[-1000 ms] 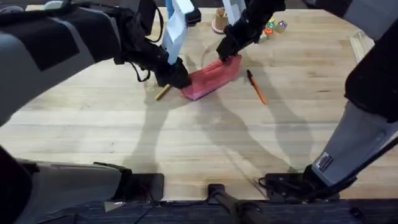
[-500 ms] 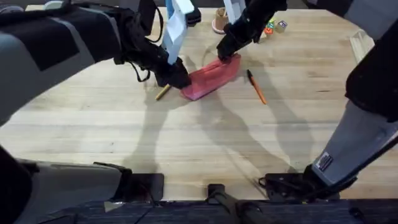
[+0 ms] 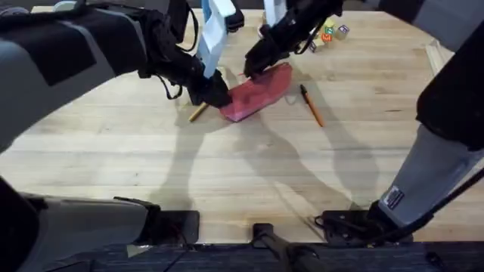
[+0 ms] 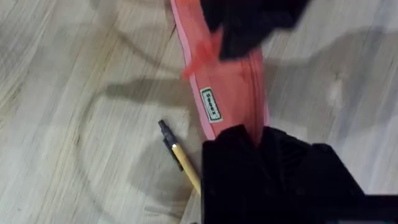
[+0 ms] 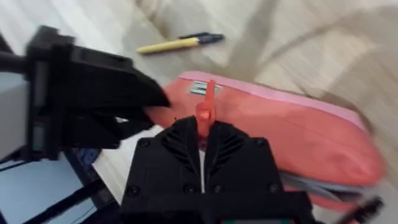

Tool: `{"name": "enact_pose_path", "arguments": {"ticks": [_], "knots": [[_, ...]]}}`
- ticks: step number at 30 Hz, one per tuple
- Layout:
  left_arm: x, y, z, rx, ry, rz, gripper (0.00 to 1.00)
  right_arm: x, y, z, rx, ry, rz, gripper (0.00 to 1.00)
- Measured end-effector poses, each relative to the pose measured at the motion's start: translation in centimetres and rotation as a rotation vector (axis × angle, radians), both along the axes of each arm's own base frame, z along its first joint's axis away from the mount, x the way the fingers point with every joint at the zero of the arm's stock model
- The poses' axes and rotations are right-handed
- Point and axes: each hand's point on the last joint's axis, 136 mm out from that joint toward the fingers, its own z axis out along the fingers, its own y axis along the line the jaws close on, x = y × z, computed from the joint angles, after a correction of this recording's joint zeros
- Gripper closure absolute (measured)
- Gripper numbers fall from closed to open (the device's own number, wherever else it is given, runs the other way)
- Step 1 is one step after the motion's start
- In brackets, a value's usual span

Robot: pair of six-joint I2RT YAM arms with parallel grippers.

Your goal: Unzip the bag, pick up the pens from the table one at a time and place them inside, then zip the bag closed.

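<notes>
unzipping underway: left gripper [image 3: 215,96] clamped on bag [image 3: 259,92] end, right gripper [image 3: 253,66] clamped on zip tab [image 5: 204,112]; both pens [image 3: 311,106] on desk [image 3: 227,174], unloaded.

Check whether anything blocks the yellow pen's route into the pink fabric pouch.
Yes: the left gripper, clamped on the near end of the pink fabric pouch, sits right over the yellow pen. The pouch's zipper is mid-pull, in the right gripper.
</notes>
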Motion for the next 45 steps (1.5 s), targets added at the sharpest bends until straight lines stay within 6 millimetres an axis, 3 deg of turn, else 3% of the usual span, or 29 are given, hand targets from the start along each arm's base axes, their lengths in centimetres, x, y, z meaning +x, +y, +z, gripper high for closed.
{"name": "enact_pose_path", "arguments": {"ticks": [10,20,21,27,28,32,38,39,44,45], "knots": [[-0.1,0.0,0.0,0.001,0.007,0.0,0.959,-3.6,5.0,0.3,0.03,0.007,0.129,0.968],[-0.2,0.3,-0.1,0.004,0.016,0.008,0.959,-4.1,5.6,0.2,0.017,0.006,0.132,0.961],[-0.2,0.3,-0.1,0.004,0.015,0.008,0.959,-4.1,5.6,0.2,0.015,0.007,0.129,0.91],[-0.2,0.3,-0.1,0.001,0.016,0.007,0.959,-2.6,3.6,-0.4,-0.101,-0.062,0.086,0.127],[-0.2,0.3,-0.1,0.0,0.015,0.008,0.959,-2.2,3.1,-0.3,-0.126,-0.083,0.076,0.035],[-0.1,0.3,-0.1,0.002,0.011,0.009,0.959,-1.1,1.0,1.7,-0.212,-0.193,0.035,0.005],[-0.2,0.3,-0.1,0.002,0.014,0.008,0.94,0.4,-3.7,6.5,-0.335,-0.38,-0.052,0.005],[-0.2,0.3,-0.1,0.002,0.016,0.008,0.859,0.5,-4.2,7.1,-0.343,-0.398,-0.064,0.005],[-0.2,0.3,-0.1,0.002,0.018,0.008,0.087,0.9,-6.5,8.2,-0.389,-0.426,-0.108,0.004],[-0.2,0.3,-0.1,0.002,0.018,0.008,0.026,0.9,-6.7,8.1,-0.397,-0.424,-0.109,0.004]]}}
